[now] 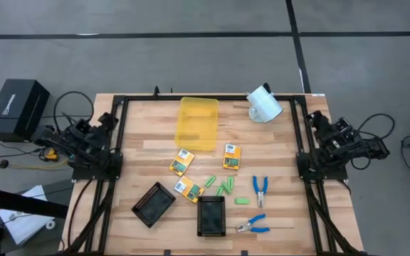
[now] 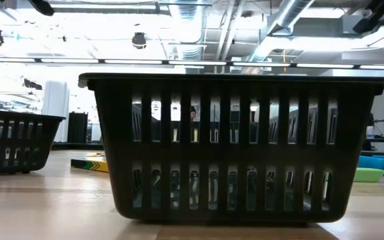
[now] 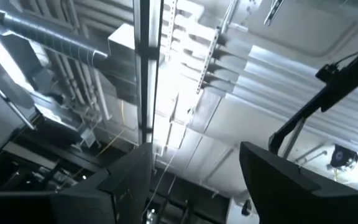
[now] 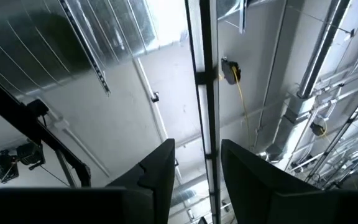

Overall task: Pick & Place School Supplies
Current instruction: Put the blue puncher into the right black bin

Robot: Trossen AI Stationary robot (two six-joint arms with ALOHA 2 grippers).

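Wooden table point(image 1: 276, 153) under overhead camera, grey floor around. Left gripper point(image 3: 194, 186) parked folded at table's left edge, pointing at ceiling, fingers spread apart, holding nothing. Right gripper point(image 4: 197, 171) parked at right edge, fingers parted with narrower gap, nothing between them. Three yellow-orange boxes point(image 1: 181, 162) mid-table near translucent yellow bin point(image 1: 197, 122). Light-green sticks point(image 1: 224, 186) scattered beside boxes. Two blue-handled tools point(image 1: 260, 190) right of the sticks. Two black trays point(image 1: 211, 215) at near edge.
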